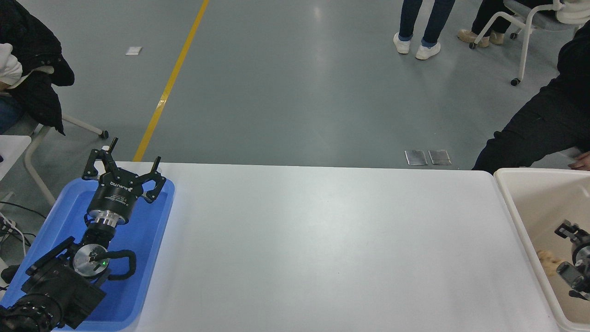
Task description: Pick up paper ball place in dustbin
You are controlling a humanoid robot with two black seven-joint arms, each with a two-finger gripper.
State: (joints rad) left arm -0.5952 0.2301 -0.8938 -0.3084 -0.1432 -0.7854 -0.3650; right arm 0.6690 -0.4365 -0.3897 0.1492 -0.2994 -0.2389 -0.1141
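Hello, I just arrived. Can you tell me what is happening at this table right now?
The robot's right gripper is over the inside of the cream dustbin at the table's right end, fingers spread. A tan paper ball is in the bin beside it, so the drop looks done. The left gripper is parked, open, over the blue tray. The white table between them holds nothing else. People are at the far side.

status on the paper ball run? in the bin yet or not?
Looks done or nearly so: the paper ball is inside the dustbin, by its left wall. The right gripper hangs over the bin beside the ball, cut off at the picture's edge, so release can't be confirmed. Left: pulling the right arm clear. The left gripper sits open over the blue tray; nothing lies on the white table.
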